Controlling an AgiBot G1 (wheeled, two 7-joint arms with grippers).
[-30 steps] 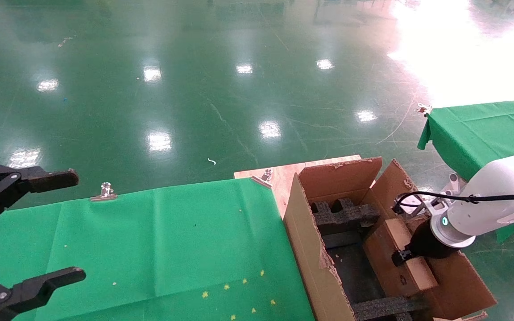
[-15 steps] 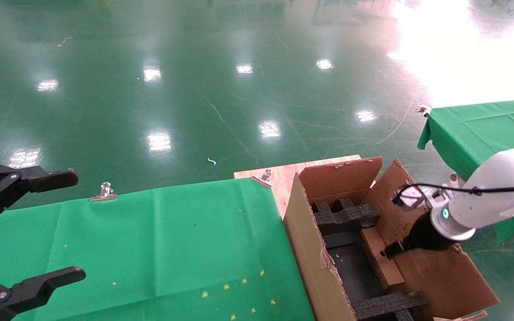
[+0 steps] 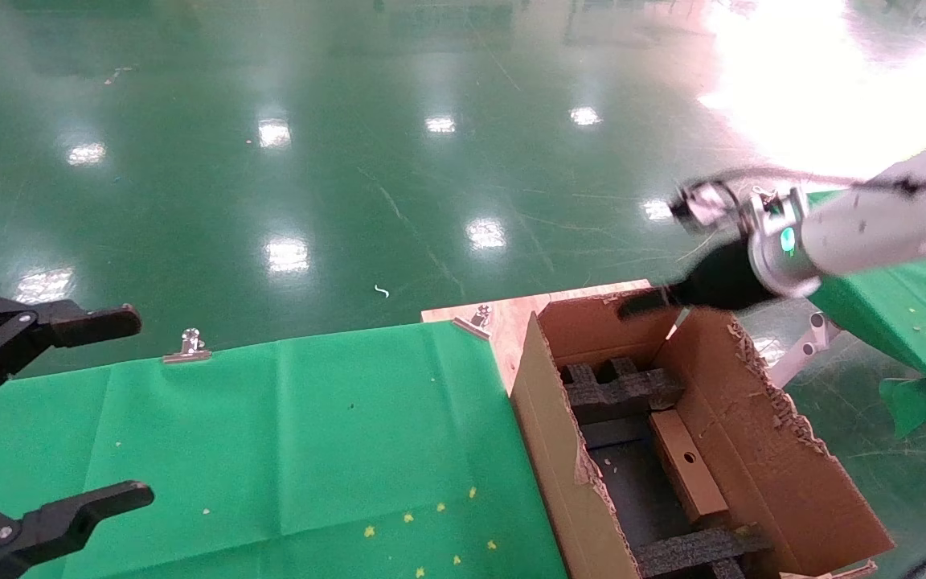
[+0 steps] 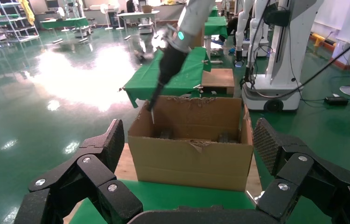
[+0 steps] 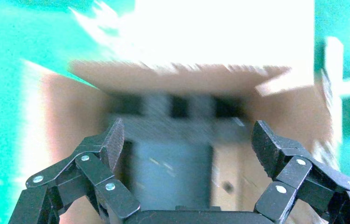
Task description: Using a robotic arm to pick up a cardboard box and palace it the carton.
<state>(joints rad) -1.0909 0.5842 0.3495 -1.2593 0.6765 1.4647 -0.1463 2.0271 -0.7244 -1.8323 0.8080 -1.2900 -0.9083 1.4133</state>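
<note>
At the left edge of the head view, the left gripper (image 3: 69,410) hangs parked over the near left part of the bench (image 3: 294,434), its two black fingers spread wide with nothing between them. A green cloth covers the bench, held at the far edge by a metal clip (image 3: 186,346). Beside the bench's right edge stands the carton (image 3: 559,450), a large brown corrugated box with tall ragged flaps standing open. Black foam inserts (image 3: 620,390) sit at its far end and another strip crosses its near end. Between those inserts, the cardboard box (image 3: 686,465) lies against the carton's right inner wall, a small flat brown box with a round hole showing on its upper face. No gripper touches it. Above the carton's far right corner, the robotic arm (image 3: 857,229) reaches in from the right, white with a green ring light. Its right gripper (image 3: 646,302) is raised clear of the carton, and the right wrist view (image 5: 188,140) shows the fingers released and wide apart, looking down into the carton.
</note>
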